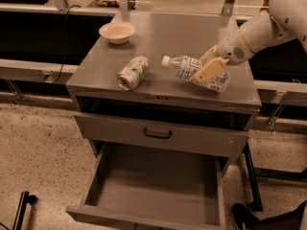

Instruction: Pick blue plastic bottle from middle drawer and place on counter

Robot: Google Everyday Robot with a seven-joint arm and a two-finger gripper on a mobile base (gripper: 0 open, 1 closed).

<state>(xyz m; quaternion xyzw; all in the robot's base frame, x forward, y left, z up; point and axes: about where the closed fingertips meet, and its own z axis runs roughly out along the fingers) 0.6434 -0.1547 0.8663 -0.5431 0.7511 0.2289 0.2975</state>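
Over the right half of the counter [177, 37] we find the gripper [207, 68], fingers opening around the blue plastic bottle [184, 67], which is tilted with its cap toward the can [133, 73]. We cannot tell if it touches the surface. Risk noted: released on its side, it may roll toward the can or off the front edge into the open middle drawer [153, 186].

The pincer [211, 72] is letting go of the bottle [184, 66] over the right front of the desk [182, 32]. Near its left lies a can [133, 73], and farther left and behind stands a bowl [117, 32]. Directly behind the pincer the desk is free.
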